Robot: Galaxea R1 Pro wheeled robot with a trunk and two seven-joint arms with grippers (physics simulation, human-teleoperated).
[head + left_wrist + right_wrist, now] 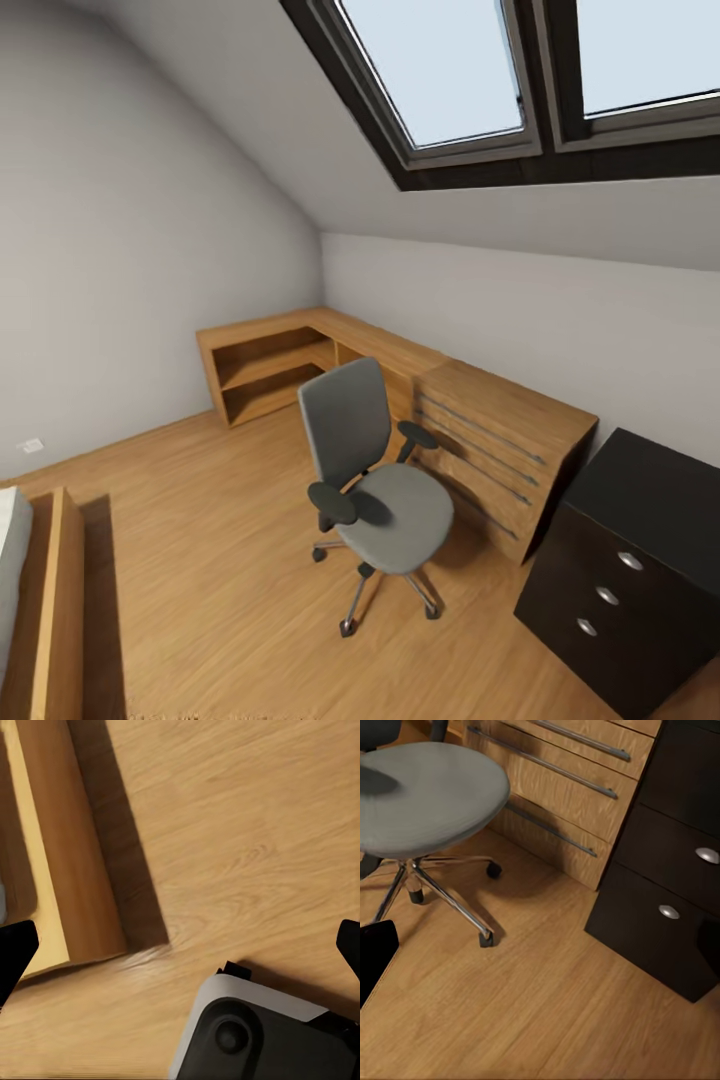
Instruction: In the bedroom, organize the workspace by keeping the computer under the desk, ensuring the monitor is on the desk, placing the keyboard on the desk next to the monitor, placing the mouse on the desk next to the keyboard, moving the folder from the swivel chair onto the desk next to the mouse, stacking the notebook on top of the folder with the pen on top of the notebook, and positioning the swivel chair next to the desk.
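The swivel chair (385, 495) stands on the wood floor in the middle of the bedroom, its grey seat (427, 795) bare. To its right is the end of the desk (655, 480), black-topped with black drawers (675, 870) and round silver knobs. My left gripper (180, 949) is open over the floor with nothing between its fingertips. My right gripper (540, 952) hangs open low over the floor between the chair's chrome base (442, 896) and the black drawers. The computer, monitor, keyboard, mouse, folder, notebook and pen are out of view.
A low wooden shelf unit (270, 365) runs along the far walls and ends in wooden drawers (500, 440) right behind the chair. A wooden bed frame (50, 600) sits at the near left. My own base (255, 1035) is below the left gripper. A skylight (480, 70) is overhead.
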